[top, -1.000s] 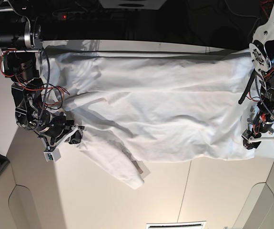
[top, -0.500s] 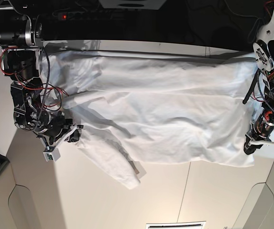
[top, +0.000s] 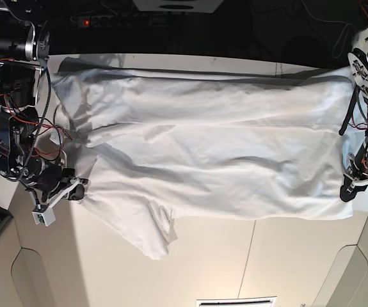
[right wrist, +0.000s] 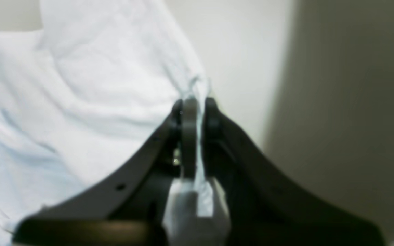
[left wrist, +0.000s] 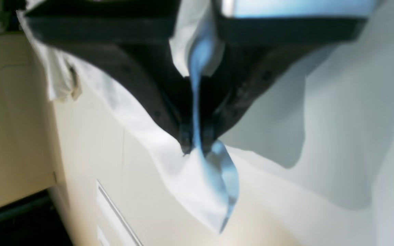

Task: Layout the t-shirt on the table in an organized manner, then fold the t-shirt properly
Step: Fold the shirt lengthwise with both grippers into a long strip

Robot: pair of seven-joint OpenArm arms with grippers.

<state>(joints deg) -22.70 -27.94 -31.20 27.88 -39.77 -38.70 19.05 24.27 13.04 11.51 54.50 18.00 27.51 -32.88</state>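
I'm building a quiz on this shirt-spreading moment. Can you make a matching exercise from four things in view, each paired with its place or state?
Things:
1. left gripper
2. right gripper
3. t-shirt
4. table

Places or states:
A. bare cream surface with a thin dark seam
B. pinching white cloth at the base view's right edge
C. stretched wide between the two arms, one sleeve hanging toward the near edge
D. pinching white cloth at the base view's left side

Pairs: 1-B, 2-D, 3-C, 4-A
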